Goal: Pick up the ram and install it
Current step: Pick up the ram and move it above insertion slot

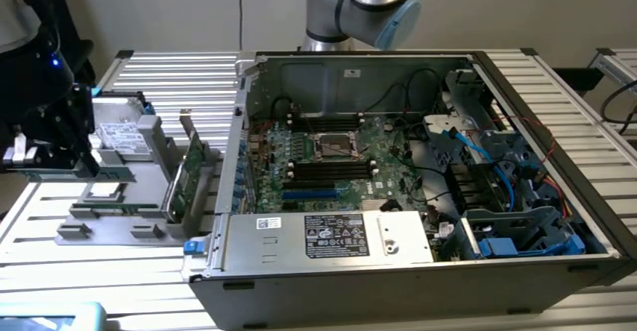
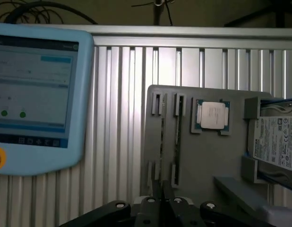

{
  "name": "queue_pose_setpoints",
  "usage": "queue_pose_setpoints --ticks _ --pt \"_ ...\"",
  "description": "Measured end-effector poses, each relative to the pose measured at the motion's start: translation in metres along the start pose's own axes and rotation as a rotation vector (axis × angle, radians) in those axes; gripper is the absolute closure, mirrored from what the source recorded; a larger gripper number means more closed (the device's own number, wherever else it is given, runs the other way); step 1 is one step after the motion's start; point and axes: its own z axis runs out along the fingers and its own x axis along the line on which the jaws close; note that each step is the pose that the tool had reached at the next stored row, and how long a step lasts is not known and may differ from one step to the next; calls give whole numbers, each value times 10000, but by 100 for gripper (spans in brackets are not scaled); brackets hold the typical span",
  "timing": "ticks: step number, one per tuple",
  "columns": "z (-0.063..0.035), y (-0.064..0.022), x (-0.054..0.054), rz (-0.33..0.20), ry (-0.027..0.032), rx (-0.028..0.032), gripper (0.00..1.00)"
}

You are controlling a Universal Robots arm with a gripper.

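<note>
On the exterior view's left, my gripper (image 1: 71,165) hangs above the grey parts fixture (image 1: 110,230), shut on the ram (image 1: 45,173), a long greenish stick held level. In the wrist view the fingertips (image 2: 158,191) are pressed close together around a thin dark edge running away from them, over the fixture plate (image 2: 217,161). Another thin dark stick (image 2: 178,137) stands edge-on in a fixture slot. The open computer case (image 1: 398,271) lies to the exterior view's right, with long black slots (image 1: 329,169) beside the processor socket (image 1: 333,146) on its motherboard.
A green expansion card (image 1: 189,174) stands upright in the fixture, at its end near the case wall. The fixture also carries a processor chip (image 2: 212,115) and a hard drive (image 2: 276,142). A teach pendant (image 2: 37,94) lies on the slatted table beside the fixture. The arm's base (image 1: 359,7) rises behind the case.
</note>
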Motion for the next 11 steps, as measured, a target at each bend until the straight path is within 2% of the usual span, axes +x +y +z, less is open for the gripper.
queue_pose_setpoints --ticks 11 --pt "-507 -417 30 0 -16 -8 87"
